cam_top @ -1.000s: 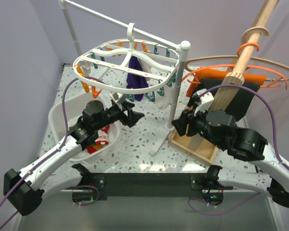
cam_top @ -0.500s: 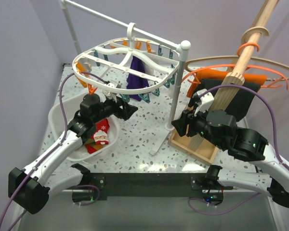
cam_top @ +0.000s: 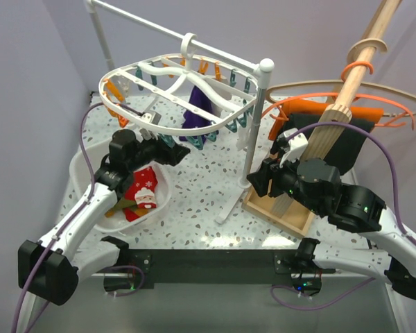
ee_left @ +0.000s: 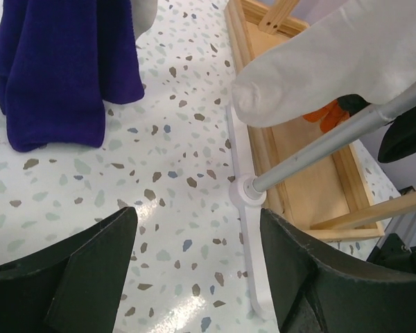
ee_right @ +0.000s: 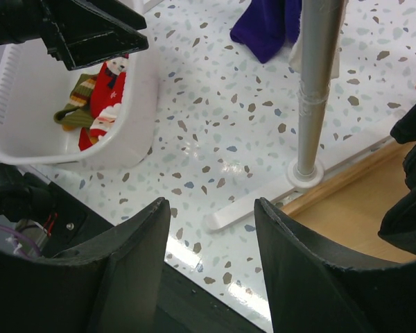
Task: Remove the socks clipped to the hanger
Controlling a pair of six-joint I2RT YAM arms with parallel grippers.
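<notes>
The white oval hanger (cam_top: 194, 130) hangs tilted from the rack rail, with orange and teal clips along its rim. A dark purple sock (cam_top: 194, 111) hangs from it; it also shows in the left wrist view (ee_left: 62, 76) and the right wrist view (ee_right: 267, 28). A white sock (ee_left: 333, 69) hangs nearby. Red Christmas socks (cam_top: 142, 198) and an olive striped sock (ee_right: 73, 104) lie in the white basin (cam_top: 83, 166). My left gripper (cam_top: 177, 154) is open and empty below the hanger's front rim, over the table (ee_left: 194, 229). My right gripper (cam_top: 260, 177) is open and empty near the rack pole (ee_right: 211, 208).
The white rack pole (cam_top: 253, 125) stands mid-table with a flat foot (ee_right: 263, 201). A wooden stand in a wooden tray (cam_top: 277, 208) carries thin orange and wooden hangers with black and orange cloths (cam_top: 347, 132). Purple walls close both sides.
My left gripper has drawn back to the left, toward the basin. The hanger has swung and tilted to the left. The right arm has not moved.
</notes>
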